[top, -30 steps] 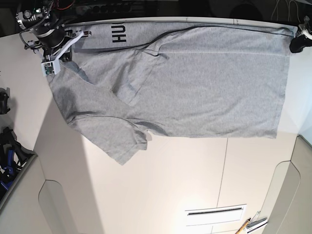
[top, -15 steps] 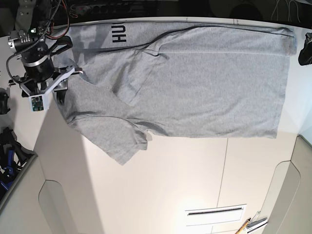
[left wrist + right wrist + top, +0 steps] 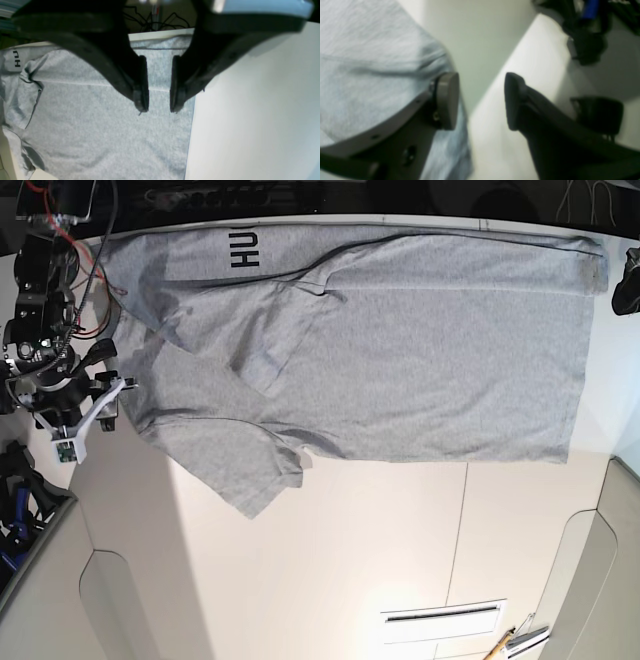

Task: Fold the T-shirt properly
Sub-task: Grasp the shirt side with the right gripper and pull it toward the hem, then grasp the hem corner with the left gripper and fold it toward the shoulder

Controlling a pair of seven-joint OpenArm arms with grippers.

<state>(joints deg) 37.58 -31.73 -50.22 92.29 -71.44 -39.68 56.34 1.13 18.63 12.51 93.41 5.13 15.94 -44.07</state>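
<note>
Right gripper: at the far left of the base view we see it just beside the shirt's edge, jaws parted, nothing between them.
Lettering: we read bold black "HU" on a strip along the far edge.
T-shirt: heather-grey soft knit, spread flat across the white table, one sleeve creased and overlapped.
Left gripper: black, tapered jaws slightly parted over the hem, gripping nothing.
</note>
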